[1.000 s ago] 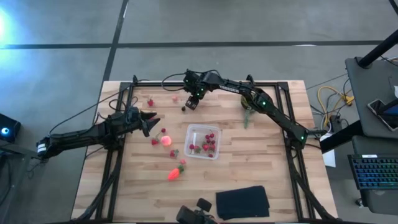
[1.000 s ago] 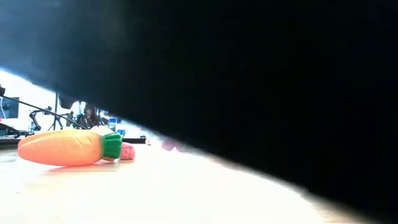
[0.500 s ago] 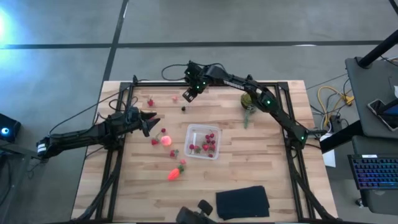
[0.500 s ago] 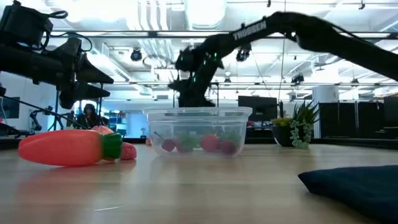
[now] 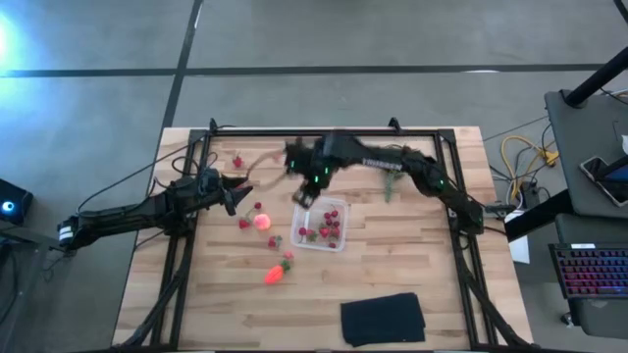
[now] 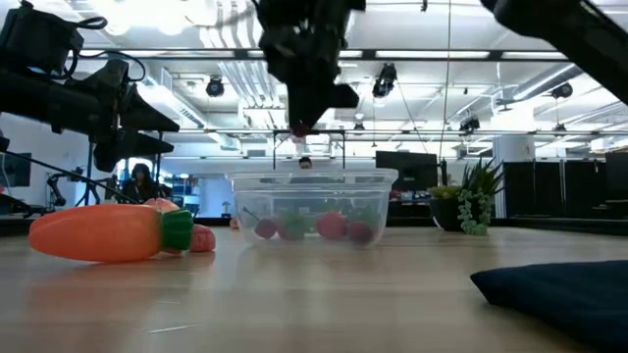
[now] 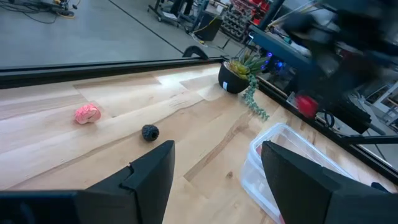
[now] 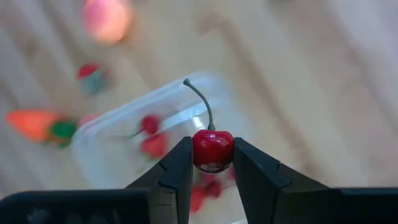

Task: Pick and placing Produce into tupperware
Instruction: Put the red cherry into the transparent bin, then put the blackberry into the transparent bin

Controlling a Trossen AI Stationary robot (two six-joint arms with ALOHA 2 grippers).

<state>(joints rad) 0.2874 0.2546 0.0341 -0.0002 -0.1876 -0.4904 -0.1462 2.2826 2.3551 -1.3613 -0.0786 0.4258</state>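
- The right end effector (image 8: 211, 163) is pinching a red cherry (image 8: 212, 150) between its two fingers, nearly closed on it, the stem sticking out ahead.
- It is hanging above the far left corner of the clear tupperware (image 5: 320, 224); the container is lying below and slightly toward the near side, so the coming drop looks to need only a small shift inward.
- The tupperware is already holding several red berries (image 5: 332, 226), and its longer side is running roughly across the worktop.
- The left end effector (image 5: 235, 188) is waiting with fingers apart and nothing held, left of the container and farther from it than the right one.
- Loose produce is lying between them: a pink-orange fruit (image 5: 262, 221) and a carrot (image 5: 276, 272).
- The wooden worktop (image 5: 422, 284) is also carrying a black cloth (image 5: 383, 318); a bright, open workroom is showing beyond.
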